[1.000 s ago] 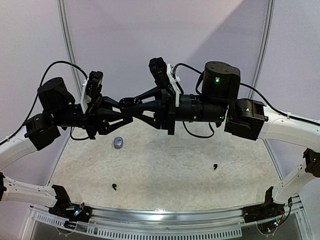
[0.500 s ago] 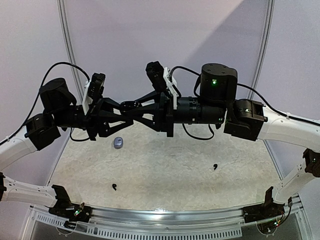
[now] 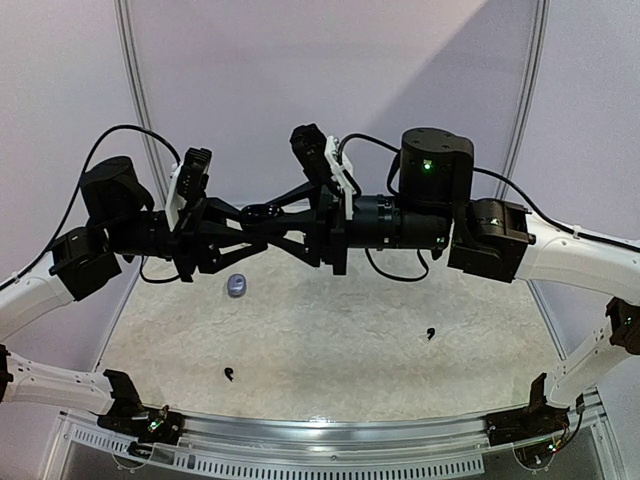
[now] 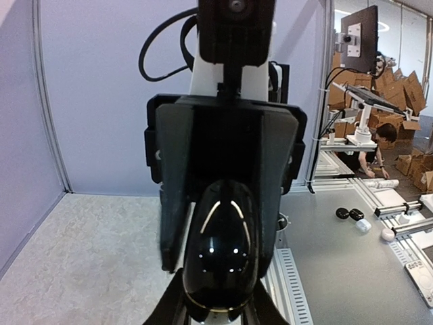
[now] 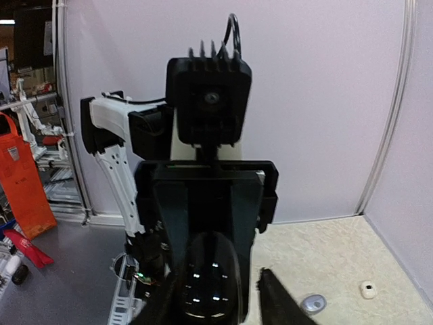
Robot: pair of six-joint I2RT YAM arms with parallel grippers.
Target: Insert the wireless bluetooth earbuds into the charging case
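1. Pale lilac panels [image 3: 300,80] close off the far side. The speckled cream table [image 3: 330,350] lies open between them and the slotted rail [image 3: 330,452] at the near edge.
2. Both arms reach inward and meet nose to nose, well above the far half of the table.
3. The left gripper [image 4: 218,313] is clamped tight on the charging case [image 4: 220,261], a glossy black oval. The case's long axis runs along the line joining the two wrists, roughly left to right across the table.
4. The right gripper [image 5: 216,306] has its jaws narrowly parted around the other end of the case, with a sliver of light showing beside one finger. It is opening to let go.
5. One black earbud [image 3: 430,333] lies on the table below the grippers, toward the bases and on the right arm's side, so that arm is nearer. A second black earbud [image 3: 229,375] lies close to the near rail, left of middle and nearer the left arm. Both are too small for me to read which way their stems point.
6. A small silvery-grey piece [image 3: 236,286] sits almost under the left gripper.
7. In my judgement the coming move turns on height: the case is aloft and the earbuds are down on the table, well apart from each other with open table all round. The earbud by the rail leaves the least room.
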